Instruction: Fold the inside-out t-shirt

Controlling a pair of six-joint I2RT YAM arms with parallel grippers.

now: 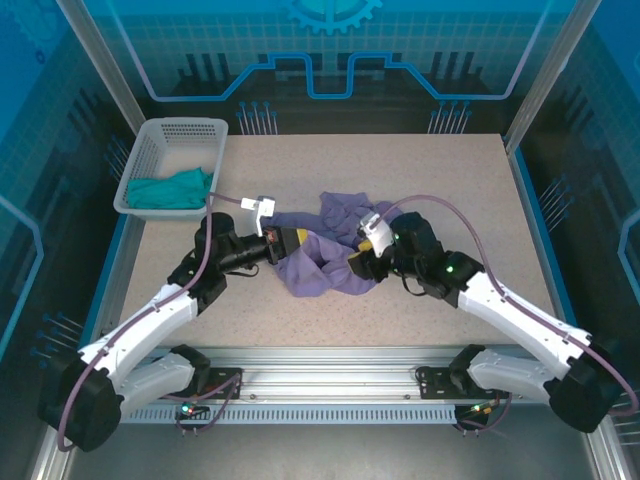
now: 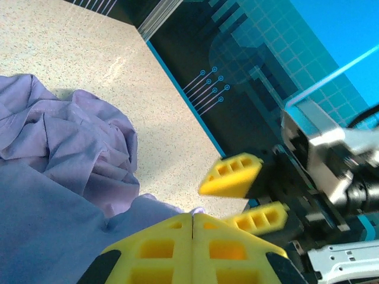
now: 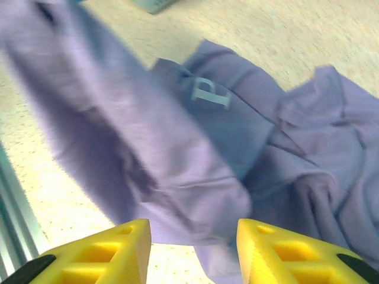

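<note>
T-shirt (image 1: 315, 270) crumpled on speckled beige table (image 1: 450, 180).

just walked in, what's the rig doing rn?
Both arms are working on a crumpled purple t-shirt in the middle of the table. The left gripper is shut on an edge of it. The right gripper is open just over the cloth and holds nothing. Nothing is folded yet. A teal garment lies in the basket at the far left corner.
</note>
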